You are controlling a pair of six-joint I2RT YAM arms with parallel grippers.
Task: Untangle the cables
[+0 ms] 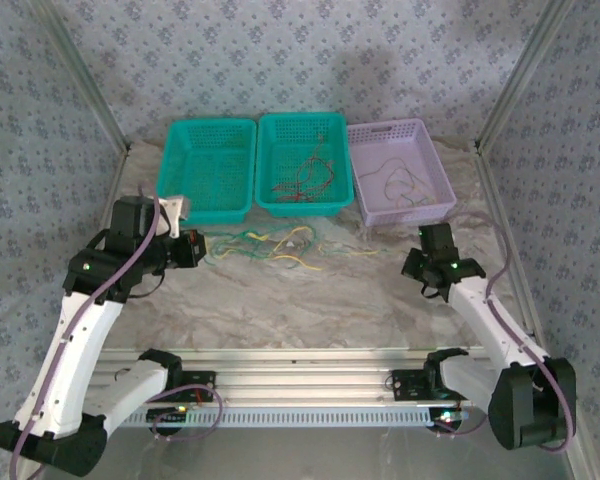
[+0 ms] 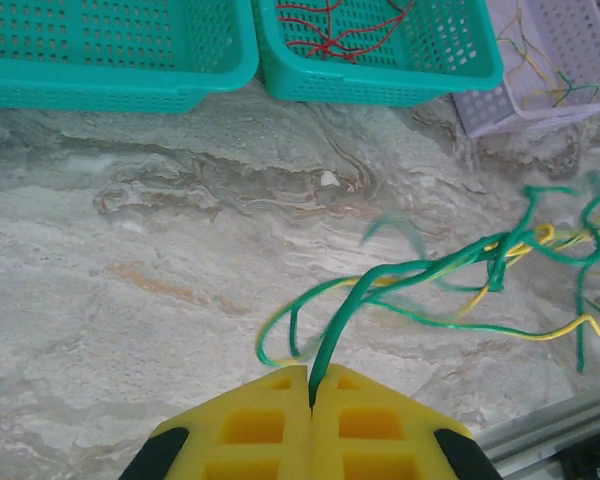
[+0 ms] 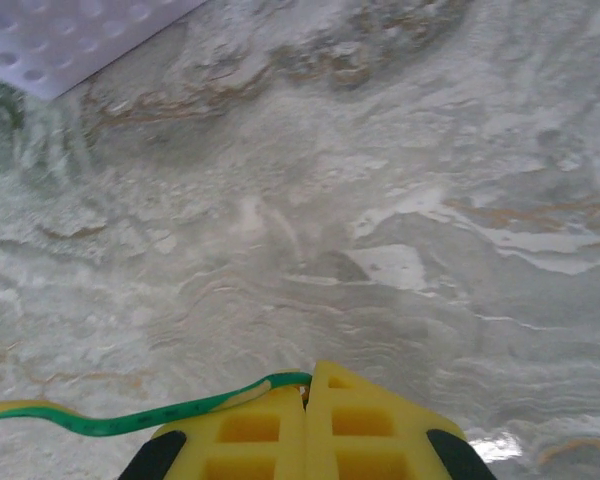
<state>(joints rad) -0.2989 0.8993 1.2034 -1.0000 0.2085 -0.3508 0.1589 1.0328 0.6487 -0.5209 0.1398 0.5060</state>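
Pulling-apart step: left claw (image 2: 311, 376) clamped on green cable (image 2: 420, 266); right claw (image 3: 306, 376) clamped on green-yellow cable (image 3: 180, 410); next, draw toward 9 and 3 o'clock.

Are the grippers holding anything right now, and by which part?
Yes. The left gripper pinches a green cable between its fingertips, and the right gripper a green-and-yellow cable. Whether either hold is at the very end cannot be told.

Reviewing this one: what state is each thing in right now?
left end effector: shut on green cable
right end effector: shut on green-and-yellow cable
cable tangle: knotted, lying in front of the baskets
left teal basket: empty
middle teal basket: holds red cables
lilac basket: holds a few loose cables
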